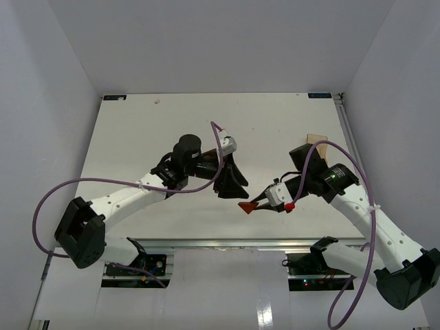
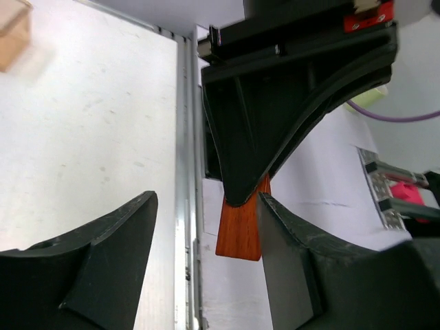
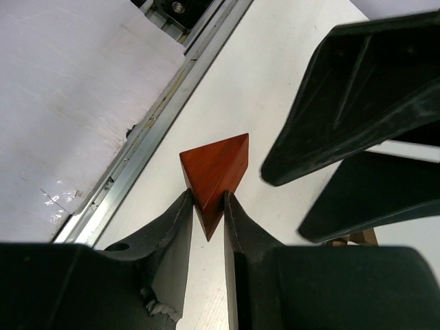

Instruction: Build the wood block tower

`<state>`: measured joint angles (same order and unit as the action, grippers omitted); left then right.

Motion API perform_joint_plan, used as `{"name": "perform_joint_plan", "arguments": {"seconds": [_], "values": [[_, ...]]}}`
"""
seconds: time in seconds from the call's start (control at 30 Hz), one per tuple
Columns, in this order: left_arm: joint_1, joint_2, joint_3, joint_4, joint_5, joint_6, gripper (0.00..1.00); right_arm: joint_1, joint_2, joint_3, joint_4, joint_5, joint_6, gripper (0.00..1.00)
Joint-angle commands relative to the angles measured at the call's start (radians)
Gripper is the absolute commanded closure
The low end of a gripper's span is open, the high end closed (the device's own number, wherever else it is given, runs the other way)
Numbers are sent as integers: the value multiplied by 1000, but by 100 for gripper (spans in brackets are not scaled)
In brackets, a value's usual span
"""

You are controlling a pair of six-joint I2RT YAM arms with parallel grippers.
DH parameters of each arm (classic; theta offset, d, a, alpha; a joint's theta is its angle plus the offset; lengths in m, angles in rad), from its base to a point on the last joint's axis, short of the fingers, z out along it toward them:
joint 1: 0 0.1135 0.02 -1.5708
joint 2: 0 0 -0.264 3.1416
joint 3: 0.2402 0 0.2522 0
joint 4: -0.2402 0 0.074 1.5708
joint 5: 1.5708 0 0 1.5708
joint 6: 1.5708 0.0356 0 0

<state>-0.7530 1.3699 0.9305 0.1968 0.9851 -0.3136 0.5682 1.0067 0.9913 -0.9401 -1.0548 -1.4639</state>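
Note:
A reddish-brown wooden wedge (image 1: 247,205) hangs above the table near its front edge, pinched by my right gripper (image 1: 258,203). In the right wrist view both fingers press the narrow end of the wedge (image 3: 216,168) and my right gripper (image 3: 206,205) is shut on it. My left gripper (image 1: 231,183) stands just left of it, jaws wide apart. In the left wrist view the wedge (image 2: 239,230) lies beside my right-hand finger (image 2: 302,268), far from the other finger, with my left gripper (image 2: 206,199) open around it. The rest of the wood block tower is hidden by the arms.
A tan wooden block (image 1: 315,140) lies at the back right behind the right arm, and the tan block (image 2: 12,31) also shows in the left wrist view. The metal rail (image 1: 240,243) runs along the table's front edge. Purple cables (image 1: 220,141) loop over both arms.

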Motion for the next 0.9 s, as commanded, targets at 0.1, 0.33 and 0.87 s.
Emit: {"name": "perform_joint_plan", "arguments": {"seconds": [0.1, 0.33, 0.87], "values": [[25, -366, -78, -70, -435, 215, 31, 4, 4, 23, 31, 14, 188, 92], [8, -597, -315, 6, -655, 443, 34, 1, 88, 64, 193, 62, 562, 92], [-196, -489, -297, 18, -773, 851, 36, -78, 268, 268, 250, 75, 903, 92]]}}
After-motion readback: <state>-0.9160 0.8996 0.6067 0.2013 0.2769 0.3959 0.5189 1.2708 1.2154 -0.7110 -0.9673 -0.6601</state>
